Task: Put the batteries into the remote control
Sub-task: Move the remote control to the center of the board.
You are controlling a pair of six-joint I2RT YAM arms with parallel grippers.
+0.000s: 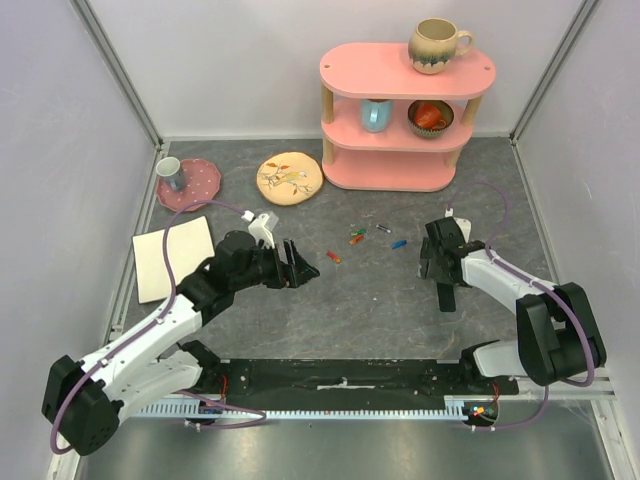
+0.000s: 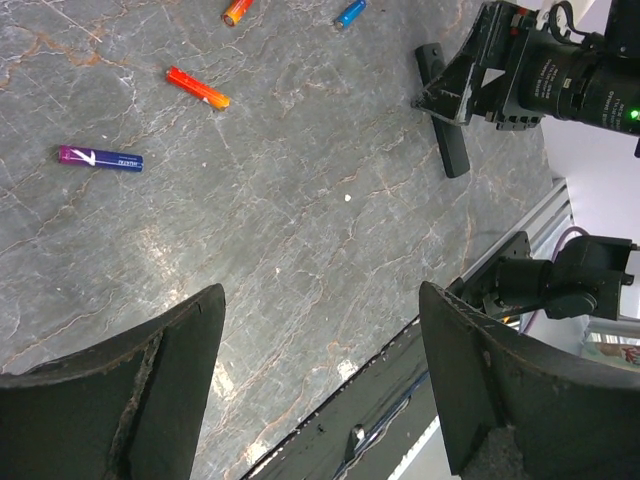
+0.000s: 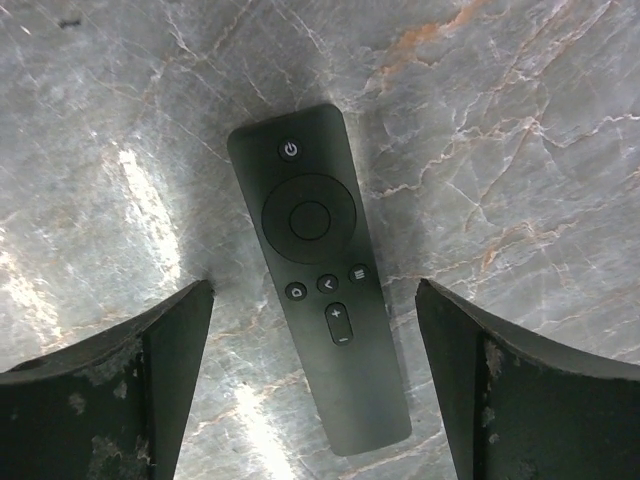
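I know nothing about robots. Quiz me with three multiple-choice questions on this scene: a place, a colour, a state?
1. Where is the remote control? A on a plate; B on the table between the right gripper's fingers; C on the white card.
2. What colour is the shelf unit? A green; B yellow; C pink.
3. The left gripper is: A open and empty; B shut on a battery; C shut on the remote.
Answers: B, the right wrist view shows it there; C, every tier is pink; A, its fingers stand apart, nothing between.
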